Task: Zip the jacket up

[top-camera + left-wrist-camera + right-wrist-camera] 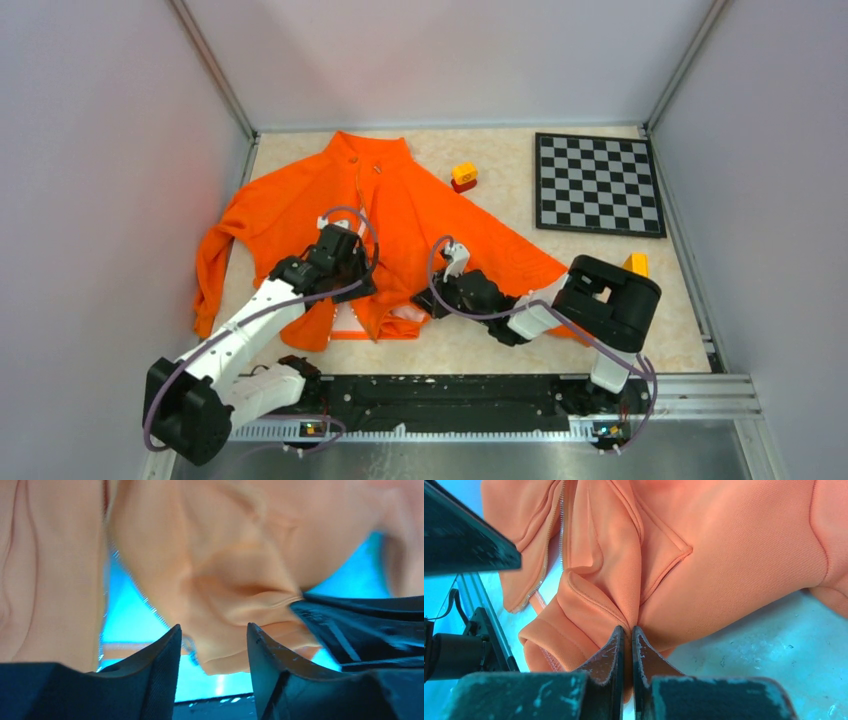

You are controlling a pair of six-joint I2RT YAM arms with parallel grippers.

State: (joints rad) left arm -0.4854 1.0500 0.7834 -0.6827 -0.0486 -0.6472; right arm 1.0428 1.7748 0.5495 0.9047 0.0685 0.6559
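Observation:
The orange jacket (420,210) lies spread on the table with its collar at the far side and its front open at the hem. My left gripper (352,285) is over the lower right front panel. In the left wrist view it (214,630) is open, and a corner of the jacket (225,580) with zipper teeth (145,600) hangs just above the gap between its fingers. My right gripper (437,298) is at the lower right front panel. In the right wrist view it (628,629) is shut on a fold of the jacket (724,555) near the hem, with the zipper edge (551,545) to its left.
A chessboard (598,183) lies at the back right. A yellow and red block (464,177) sits beside the jacket's right shoulder. A small orange-yellow object (637,263) stands behind the right arm. A black rail (450,390) runs along the near edge. Walls close both sides.

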